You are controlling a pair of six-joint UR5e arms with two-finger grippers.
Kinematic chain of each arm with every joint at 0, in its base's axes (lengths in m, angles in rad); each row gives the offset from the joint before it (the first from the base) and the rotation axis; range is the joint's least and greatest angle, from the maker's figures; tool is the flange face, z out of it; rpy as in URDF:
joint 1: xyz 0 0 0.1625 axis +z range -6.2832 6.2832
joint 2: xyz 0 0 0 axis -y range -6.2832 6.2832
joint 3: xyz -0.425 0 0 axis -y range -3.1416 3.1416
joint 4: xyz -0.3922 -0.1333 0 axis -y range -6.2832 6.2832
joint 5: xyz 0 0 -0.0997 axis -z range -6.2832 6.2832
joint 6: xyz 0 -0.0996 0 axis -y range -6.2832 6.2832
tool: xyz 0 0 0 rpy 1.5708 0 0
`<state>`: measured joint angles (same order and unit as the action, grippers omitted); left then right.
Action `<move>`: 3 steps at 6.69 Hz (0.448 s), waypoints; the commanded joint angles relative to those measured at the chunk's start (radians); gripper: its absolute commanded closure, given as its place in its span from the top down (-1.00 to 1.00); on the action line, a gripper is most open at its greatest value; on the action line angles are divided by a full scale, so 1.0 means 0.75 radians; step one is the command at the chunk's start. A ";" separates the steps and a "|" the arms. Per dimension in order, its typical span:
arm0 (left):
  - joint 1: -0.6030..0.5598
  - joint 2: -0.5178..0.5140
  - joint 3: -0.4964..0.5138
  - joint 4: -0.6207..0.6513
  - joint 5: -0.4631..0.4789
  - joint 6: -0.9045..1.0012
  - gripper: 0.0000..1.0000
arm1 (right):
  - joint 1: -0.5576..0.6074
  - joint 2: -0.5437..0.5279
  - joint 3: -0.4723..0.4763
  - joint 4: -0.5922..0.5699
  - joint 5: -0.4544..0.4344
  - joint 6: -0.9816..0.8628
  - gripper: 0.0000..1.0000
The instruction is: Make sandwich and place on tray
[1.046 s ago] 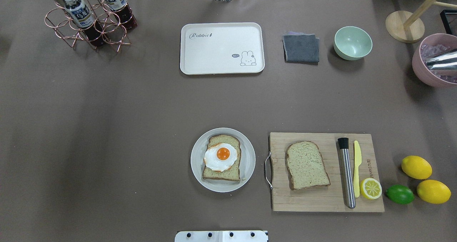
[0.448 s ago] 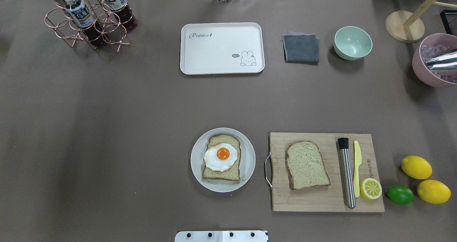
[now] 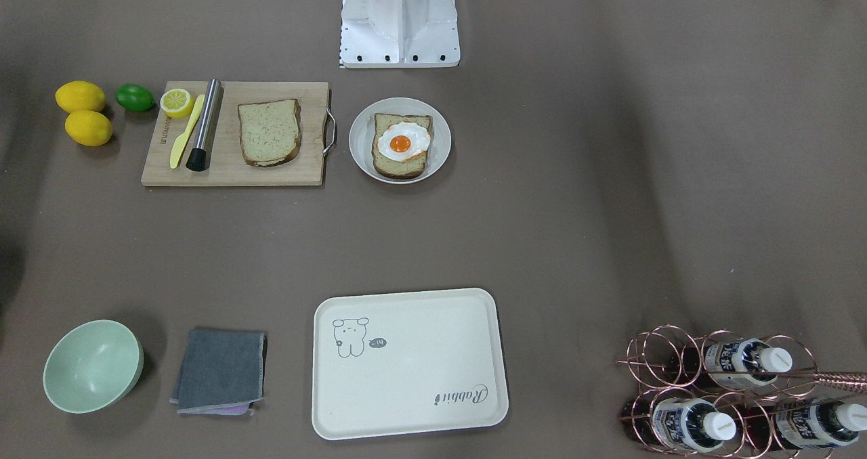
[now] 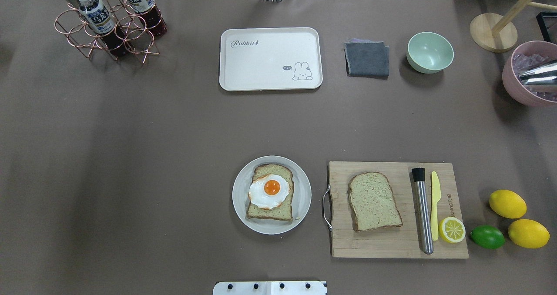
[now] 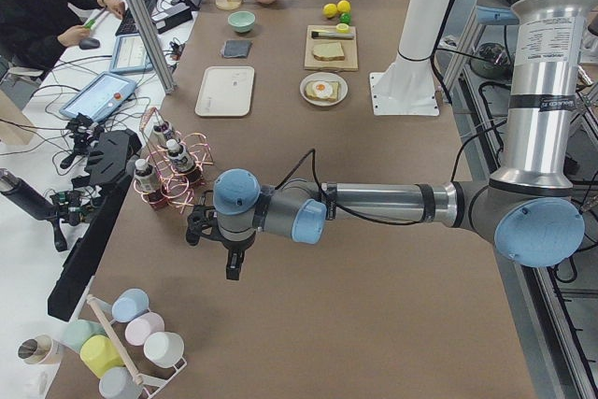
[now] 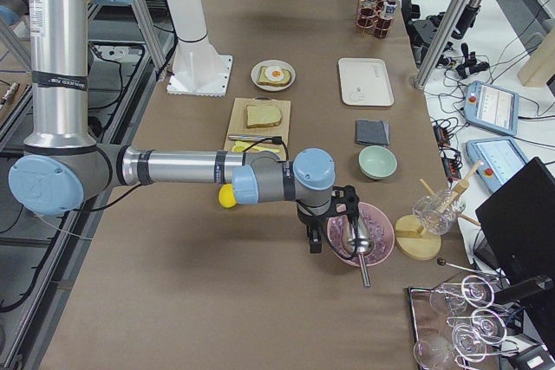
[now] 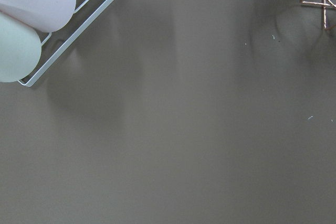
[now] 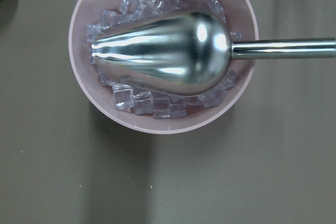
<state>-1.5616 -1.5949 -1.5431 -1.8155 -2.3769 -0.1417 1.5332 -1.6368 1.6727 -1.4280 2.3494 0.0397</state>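
One slice of bread [image 4: 270, 212] lies on the round pale grey plate [image 4: 304, 190] with the fried egg [image 4: 270, 190] on top of it. A second slice [image 4: 374, 201] lies apart on the wooden cutting board [image 4: 391, 243]. The cream tray [image 4: 270, 60] stands bare at the far middle; it also shows in the front-facing view [image 3: 420, 364]. My left gripper [image 5: 234, 266] hangs far off at the table's left end. My right gripper [image 6: 314, 240] is at the right end, over a pink bowl. Both are open.
A steel muddler [image 4: 423, 212], a yellow knife [image 4: 435, 208] and a lemon half [image 4: 451, 229] share the board. Lemons [image 4: 507, 203] and a lime [image 4: 487, 236] lie beside it. A grey cloth [image 4: 367, 59], a green bowl [image 4: 430, 52], a bottle rack [image 4: 109, 23] and an ice bowl [image 8: 157, 127] with a scoop [image 8: 168, 51] stand further off.
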 commanded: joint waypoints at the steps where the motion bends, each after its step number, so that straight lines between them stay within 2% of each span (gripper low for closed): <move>1: 0.000 0.001 -0.004 -0.001 -0.001 -0.001 0.96 | -0.064 0.012 0.090 0.012 0.005 0.090 1.00; 2: 0.000 -0.001 -0.006 -0.001 0.001 -0.001 0.96 | -0.149 0.010 0.176 0.026 0.005 0.254 1.00; 3: 0.000 -0.001 -0.016 -0.001 -0.001 -0.018 0.96 | -0.207 0.008 0.201 0.140 0.003 0.309 1.00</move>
<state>-1.5616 -1.5949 -1.5490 -1.8162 -2.3770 -0.1459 1.4349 -1.6299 1.7830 -1.3920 2.3527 0.1956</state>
